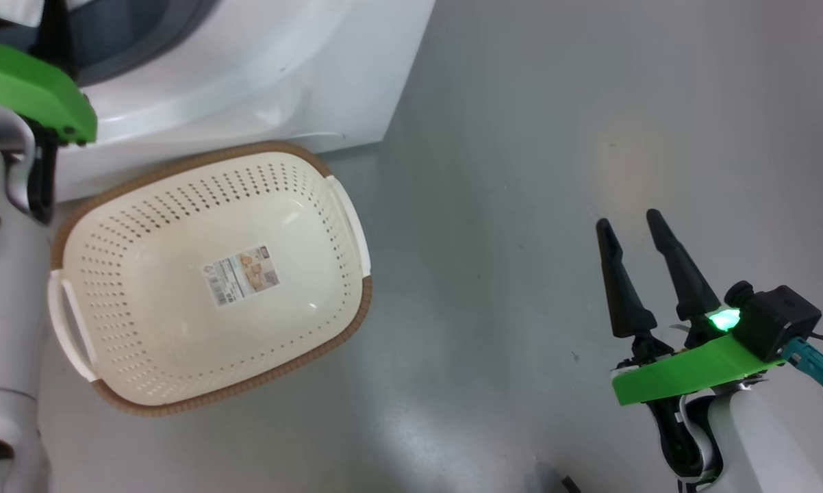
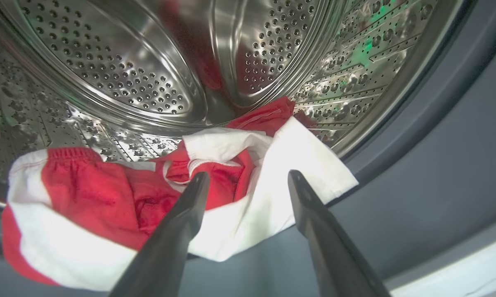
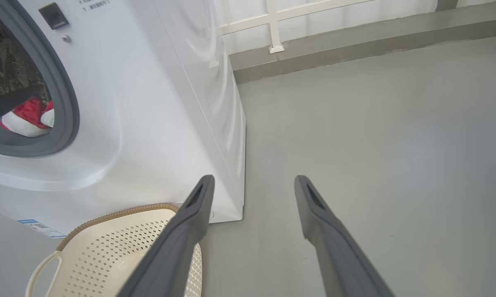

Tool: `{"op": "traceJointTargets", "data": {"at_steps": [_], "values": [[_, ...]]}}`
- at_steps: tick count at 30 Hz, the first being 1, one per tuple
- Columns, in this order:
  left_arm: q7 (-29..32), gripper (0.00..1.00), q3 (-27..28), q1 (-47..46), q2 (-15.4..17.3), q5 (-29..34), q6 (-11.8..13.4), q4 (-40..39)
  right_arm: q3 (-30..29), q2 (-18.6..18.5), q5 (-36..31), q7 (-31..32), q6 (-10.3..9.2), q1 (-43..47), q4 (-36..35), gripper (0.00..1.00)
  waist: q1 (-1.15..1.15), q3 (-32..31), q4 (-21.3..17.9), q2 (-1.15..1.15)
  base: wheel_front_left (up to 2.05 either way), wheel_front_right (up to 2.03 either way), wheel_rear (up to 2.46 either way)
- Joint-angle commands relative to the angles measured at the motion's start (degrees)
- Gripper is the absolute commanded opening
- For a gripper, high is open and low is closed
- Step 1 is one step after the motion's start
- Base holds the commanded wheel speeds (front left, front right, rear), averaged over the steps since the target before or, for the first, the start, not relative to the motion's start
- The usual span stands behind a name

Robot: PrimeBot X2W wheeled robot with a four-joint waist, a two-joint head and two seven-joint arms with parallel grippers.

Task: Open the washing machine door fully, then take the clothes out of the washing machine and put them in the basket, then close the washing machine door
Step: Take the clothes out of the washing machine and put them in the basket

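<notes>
The red and white clothes lie bunched at the front lip of the steel drum of the washing machine. My left gripper is open, and its two fingertips hover just over the fabric without pinching it. The clothes also show through the grey rubber ring. The cream basket stands empty on the floor against the machine's front. My right gripper is open and holds nothing, well above the bare floor to the right of the basket. The washing machine door is out of view.
Grey floor spreads to the right of the machine. A low ledge with a white rail runs along the far wall. My left forearm and its green mount stand close beside the basket's left handle.
</notes>
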Motion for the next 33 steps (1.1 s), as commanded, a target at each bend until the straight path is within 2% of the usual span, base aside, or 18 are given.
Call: {"op": "traceJointTargets", "data": {"at_steps": [1, 13, 28, 29, 30, 31, 32, 33], "values": [[-0.29, 1.0, 0.03, -1.33, 2.91, 0.85, -0.23, -0.51, 1.49, -0.07, 0.83, -0.37, 0.43, -0.18, -1.39, 1.0, 0.0, 1.16, -1.0, 0.0, 0.0, 0.0, 0.0], [-0.23, 1.0, -5.2, -8.57, 5.26, -1.08, -0.32, 7.0, 3.21, -0.06, 1.82, -0.37, 0.43, -1.74, -2.01, 1.0, 0.0, 4.66, -3.61, 0.0, 0.0, 0.0, 0.0], [-0.27, 1.0, -14.09, -13.25, 6.45, -7.06, -0.32, 8.21, 3.92, -0.06, 2.67, -0.37, 0.43, -2.15, -2.5, 1.0, 0.0, 6.22, -4.68, 0.0, 0.0, 0.0, 0.0], [-0.27, 0.81, -14.61, -13.4, 6.58, -7.39, -0.32, 8.4, 3.99, -0.06, 2.75, -0.37, 0.43, -2.21, -2.5, 1.0, 0.0, 6.24, -4.74, 0.0, 0.0, 0.0, 0.0], [-0.26, 0.47, -14.99, -13.53, 6.7, -7.77, -0.32, 8.59, 4.03, -0.06, 2.81, -0.37, 0.43, -2.25, -2.51, 1.0, 0.0, 6.25, -4.78, 0.0, 0.0, 0.0, 0.0], [-0.22, 0.35, -15.35, -13.66, 6.85, -8.11, -0.32, 8.84, 4.07, -0.06, 2.85, -0.37, 0.43, -2.27, -2.52, 1.0, 0.0, 6.23, -4.81, 0.0, 0.0, 0.0, 0.0], [-0.09, 0.13, -15.67, -13.75, 6.86, -8.55, -0.32, 9.06, 4.08, -0.06, 2.9, -0.37, 0.43, -2.26, -2.56, 1.0, 0.0, 6.2, -4.83, 0.0, 0.0, 0.0, 0.0], [0.01, 0.0, -16.05, -13.83, 6.87, -8.97, -0.33, 9.21, 4.07, -0.06, 2.94, -0.37, 0.43, -2.24, -2.6, 1.0, 0.0, 6.18, -4.84, 0.0, 0.0, 0.0, 0.0]]}}
